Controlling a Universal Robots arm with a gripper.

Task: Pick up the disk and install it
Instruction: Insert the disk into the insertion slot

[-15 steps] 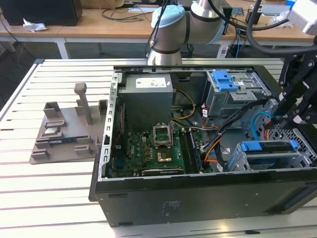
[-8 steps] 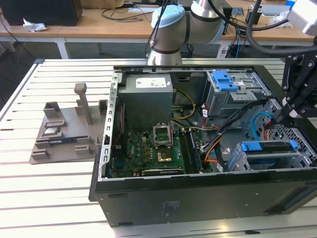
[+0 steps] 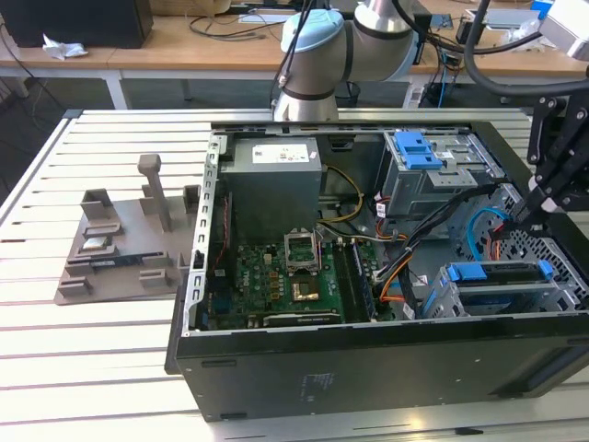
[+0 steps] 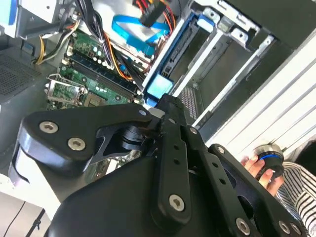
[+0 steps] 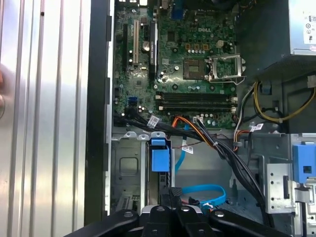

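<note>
Gripper: the gripper [image 3: 517, 219] is hanging closed, tips drawn together, inside the open computer case [image 3: 368, 368], at its end on the exterior view's right.
Disk: the disk [image 3: 497, 273] is standing on edge in the lower drive cage [image 3: 431, 296] inside the case, blue rail facing up, just below the gripper; whether the two are touching cannot be told.
Blue tab: in the first wrist view the disk's blue tab [image 5: 158, 153] is showing just beyond the gripper.
Blue cable: it [image 5: 202, 190] is curling on the case floor beside the disk.
Motherboard: it [image 3: 276, 276] is lying across the middle of the case floor.
Power supply: it [image 3: 274, 184] is sitting against the case's far wall.
Grey fixture: it [image 3: 120, 239] is standing on the slatted table [image 3: 92, 368], outside the case on the exterior view's left.
Person's hand: in the second wrist view it [image 4: 254, 167] is holding a black-and-blue knob [image 4: 270, 160] outside the case.
</note>
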